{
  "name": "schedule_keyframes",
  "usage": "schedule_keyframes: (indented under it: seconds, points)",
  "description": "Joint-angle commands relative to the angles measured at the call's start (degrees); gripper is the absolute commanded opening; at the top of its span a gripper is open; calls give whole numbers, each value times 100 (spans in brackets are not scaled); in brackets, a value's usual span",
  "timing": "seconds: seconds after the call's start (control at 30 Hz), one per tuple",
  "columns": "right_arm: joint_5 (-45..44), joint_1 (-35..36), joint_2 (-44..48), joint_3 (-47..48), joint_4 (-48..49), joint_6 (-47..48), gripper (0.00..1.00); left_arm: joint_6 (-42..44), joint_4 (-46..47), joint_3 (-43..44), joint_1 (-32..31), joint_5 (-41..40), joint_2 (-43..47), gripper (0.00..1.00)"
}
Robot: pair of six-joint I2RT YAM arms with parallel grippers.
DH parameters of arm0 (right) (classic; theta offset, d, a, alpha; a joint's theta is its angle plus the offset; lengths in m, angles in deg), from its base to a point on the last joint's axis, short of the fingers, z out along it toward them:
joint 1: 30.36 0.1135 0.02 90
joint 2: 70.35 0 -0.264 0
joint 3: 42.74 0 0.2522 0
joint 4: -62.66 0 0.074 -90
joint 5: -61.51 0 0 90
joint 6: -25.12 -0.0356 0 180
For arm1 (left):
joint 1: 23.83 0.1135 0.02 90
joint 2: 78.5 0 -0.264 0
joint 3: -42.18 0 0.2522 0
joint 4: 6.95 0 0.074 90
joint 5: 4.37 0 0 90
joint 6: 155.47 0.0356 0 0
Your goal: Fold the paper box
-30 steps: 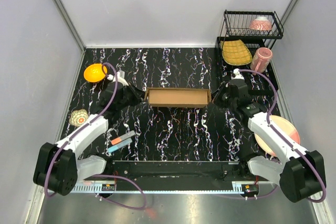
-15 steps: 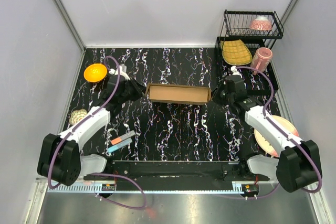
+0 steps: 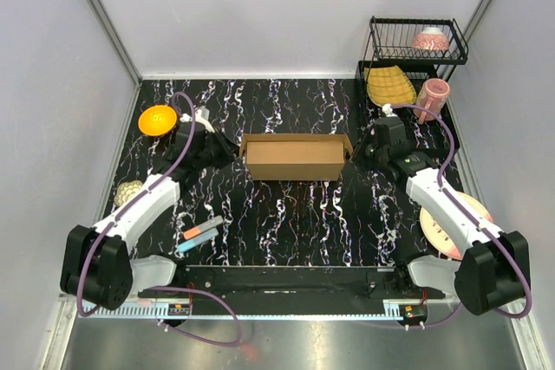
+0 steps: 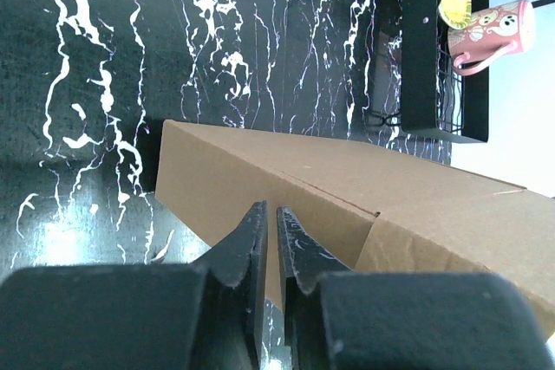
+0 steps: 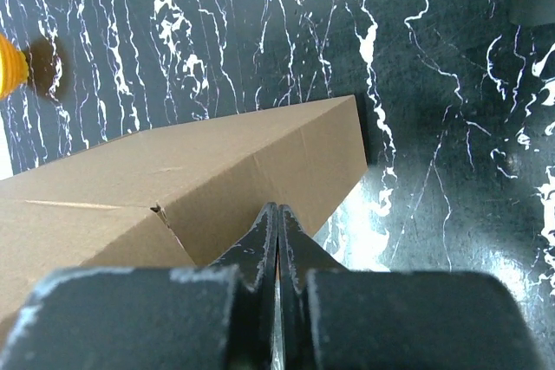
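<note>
Roughly midway across the black, white-veined marble tabletop (image 3: pixel 295 214), somewhat towards its far side, is the plain brown corrugated cardboard paper box (image 3: pixel 295 158); its long sides run left to right and a broad, unbroken face is turned up to the overhead camera; the left gripper (image 3: pixel 236 152) is at its left end and the right gripper (image 3: pixel 354 152) at its right end. From the left wrist, the left gripper (image 4: pixel 270 211) shows its black fingers all but pressed together, a thin slit between them, with the tips against the paper box (image 4: pixel 286 171); whether cardboard is caught in that slit I cannot tell. From the right wrist, the right gripper (image 5: pixel 277 207) is pressed fully together, its tips meeting the paper box (image 5: pixel 173 184) near an end corner; whether it grips any cardboard I cannot tell. A round orange dish (image 3: pixel 158 119) lies just beyond the left arm; a black wire rack (image 3: pixel 416 41) stands in the far right corner with a pink mug (image 3: pixel 431 97) on its lower level; an orange marker pen (image 3: pixel 202 230) lies nearer the arm bases, on the left.
</note>
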Motion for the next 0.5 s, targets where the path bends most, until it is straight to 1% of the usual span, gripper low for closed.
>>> schedule_keyframes:
  seconds: [0.0, 0.17, 0.3, 0.47]
  points:
    - [598, 38, 134, 368, -38, -232, 2, 37, -201, 293, -59, 468, 274, 12]
    - [493, 38, 63, 298, -64, -215, 2, 81, -306, 257, -50, 379, 274, 12]
    - [405, 38, -42, 193, -64, -162, 4, 108, -350, 275, -33, 318, 186, 15]
    - [291, 20, -192, 123, -73, -21, 7, 187, -464, 328, 63, 256, 72, 23]
